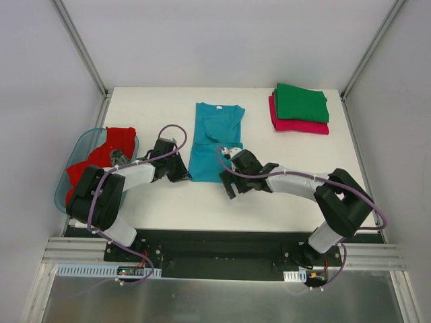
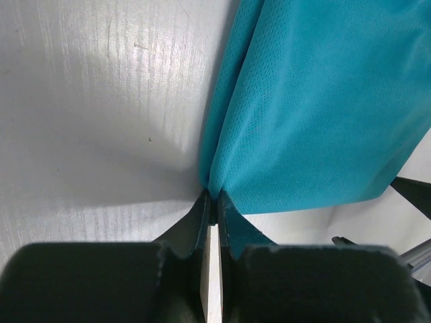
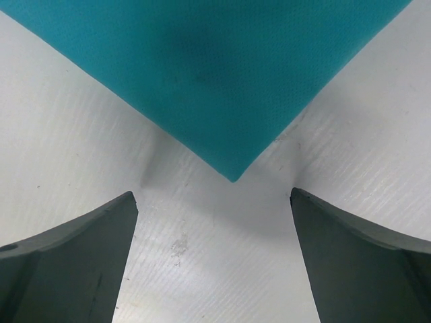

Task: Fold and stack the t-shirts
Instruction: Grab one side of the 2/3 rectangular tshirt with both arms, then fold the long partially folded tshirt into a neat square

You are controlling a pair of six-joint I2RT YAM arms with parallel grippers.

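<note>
A teal t-shirt (image 1: pixel 212 140) lies on the white table, folded into a long strip. My left gripper (image 1: pixel 182 173) is shut on its near left corner; in the left wrist view the teal cloth (image 2: pixel 316 101) runs up from my pinched fingertips (image 2: pixel 214 198). My right gripper (image 1: pixel 232 182) is open just short of the near right corner, which shows as a teal point (image 3: pixel 232 176) between my spread fingers (image 3: pixel 101 229). A green t-shirt (image 1: pixel 301 102) lies folded on a pink-red one (image 1: pixel 300 125) at the far right. A red t-shirt (image 1: pixel 104 156) fills the basket.
A translucent blue basket (image 1: pixel 77 151) sits at the table's left edge beside my left arm. The folded stack lies near the far right corner. Metal frame posts rise at both far corners.
</note>
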